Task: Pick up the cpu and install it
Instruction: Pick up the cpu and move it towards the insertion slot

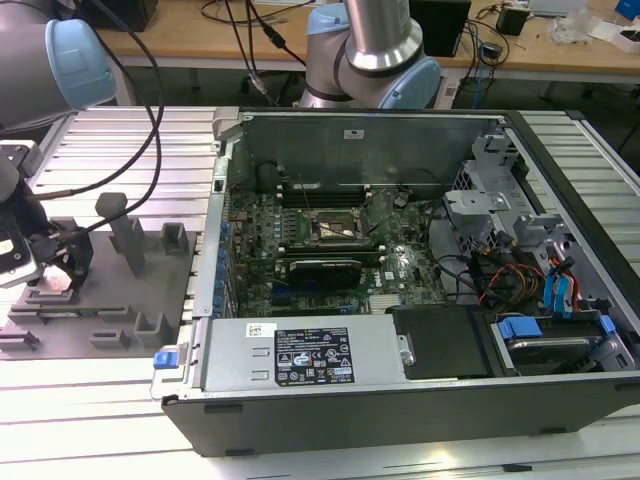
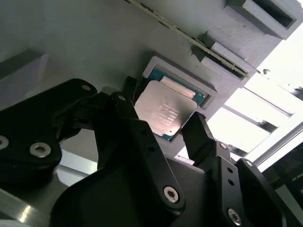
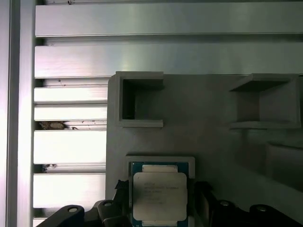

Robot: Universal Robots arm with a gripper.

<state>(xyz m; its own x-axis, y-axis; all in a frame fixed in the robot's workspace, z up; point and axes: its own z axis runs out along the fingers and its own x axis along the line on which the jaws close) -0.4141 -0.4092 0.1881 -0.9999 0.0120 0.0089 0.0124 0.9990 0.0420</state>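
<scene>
The gripper (image 2: 163,104) hung over the grey fixture tray (image 3: 213,142) with its jaws apart, one finger (image 2: 127,101) on each side of the cpu (image 2: 160,112). The cpu lay flat between them in its shallow recess, silver top up, well apart from the open computer case (image 1: 450,415)

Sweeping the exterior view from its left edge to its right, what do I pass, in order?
gripper → gray fixture plate → open socket on the motherboard → silver drive cage → blue-tabbed cables
</scene>
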